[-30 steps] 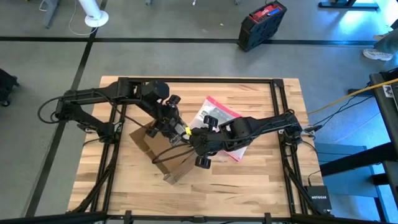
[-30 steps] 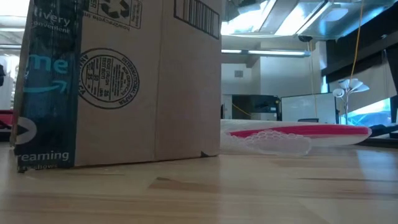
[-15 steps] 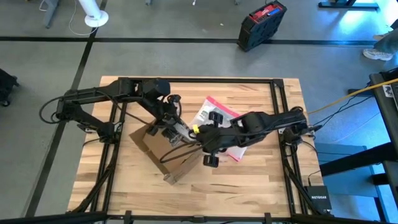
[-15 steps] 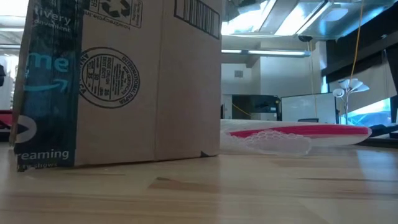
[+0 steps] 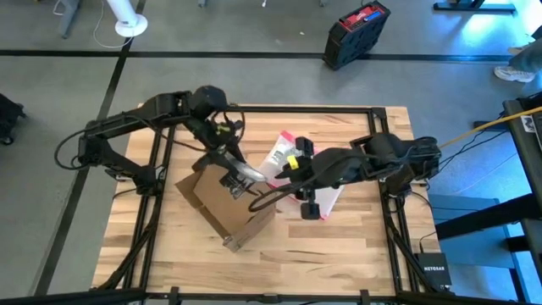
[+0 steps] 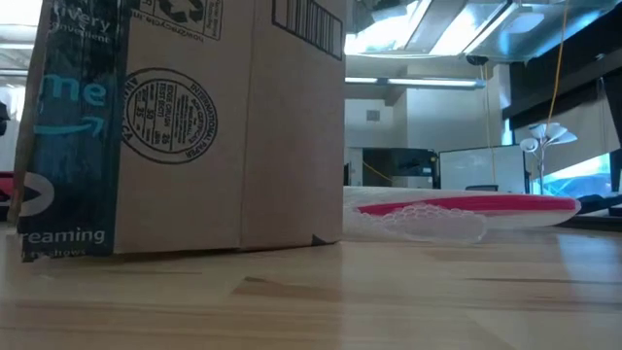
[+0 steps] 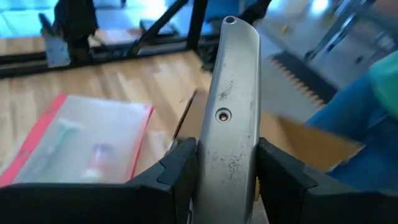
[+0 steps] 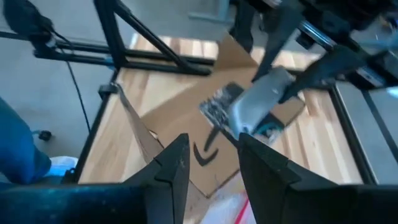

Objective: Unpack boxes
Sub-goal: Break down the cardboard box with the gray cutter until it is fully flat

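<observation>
1. High view: my left gripper (image 5: 230, 176) hangs over the box's (image 5: 222, 212) top, clamped on a slim silvery tool (image 5: 246, 174). The right gripper (image 5: 284, 174) hovers just beside the box, over the pouch (image 5: 282, 151).
2. Low view: the box (image 6: 185, 126) stands flat on the table (image 6: 389, 301). It is matte corrugated brown with glossy dark tape (image 6: 68, 146) down one face. The crinkly clear pouch (image 6: 457, 209) lies near it.
3. Left wrist view: the scratched, flat grey metal bar (image 7: 227, 124) sits tight between the fingers (image 7: 180, 168). I judge that if it bites too deep, it tears the cardboard or drags the light box.
4. Right wrist view: my right fingers (image 8: 171, 168) stand part open and hold nothing. With the box unbraced, I expect it could slide or tip, and the arms sit close enough to collide.
</observation>
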### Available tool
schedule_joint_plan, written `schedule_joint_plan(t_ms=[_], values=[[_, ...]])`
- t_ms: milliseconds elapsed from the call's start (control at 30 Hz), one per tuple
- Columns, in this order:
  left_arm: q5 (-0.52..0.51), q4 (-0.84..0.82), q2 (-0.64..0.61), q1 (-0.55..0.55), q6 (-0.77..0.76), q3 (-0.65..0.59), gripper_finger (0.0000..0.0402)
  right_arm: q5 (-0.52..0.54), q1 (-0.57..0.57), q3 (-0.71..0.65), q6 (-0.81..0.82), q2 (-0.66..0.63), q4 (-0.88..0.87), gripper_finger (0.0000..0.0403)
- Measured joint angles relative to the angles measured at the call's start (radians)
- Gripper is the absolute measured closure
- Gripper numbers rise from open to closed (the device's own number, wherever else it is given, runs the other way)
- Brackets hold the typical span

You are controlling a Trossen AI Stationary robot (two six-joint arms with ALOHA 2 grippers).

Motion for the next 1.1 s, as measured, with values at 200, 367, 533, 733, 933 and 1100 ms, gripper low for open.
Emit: schedule_joint_plan(t_ms=[200, 367, 533, 733, 933, 1100], values=[[0.171, 0.085, -0.001, 0.053, -0.140, 0.012, 0.0265, 0.012, -0.002, 0.000, -0.092, -0.017, 0.062, 0.0258], [0.261, 0.194, -0.001, 0.068, -0.259, 0.014, 0.0265, 0.064, -0.008, 0.000, -0.213, -0.020, 0.130, 0.0256], [0.317, 0.286, -0.002, 0.068, -0.356, 0.014, 0.0265, 0.270, -0.005, 0.000, -0.326, -0.026, 0.259, 0.0256], [0.341, 0.367, -0.002, 0.068, -0.442, 0.014, 0.0265, 0.226, -0.033, 0.000, -0.300, -0.088, 0.287, 0.0255], [0.382, 0.517, -0.002, 0.068, -0.560, 0.014, 0.0265, 0.049, -0.075, 0.000, -0.187, -0.129, 0.224, 0.0231], [0.389, 0.691, -0.002, 0.073, -0.687, 0.015, 0.0265, -0.011, -0.072, -0.001, -0.195, -0.129, 0.236, 0.0191]])
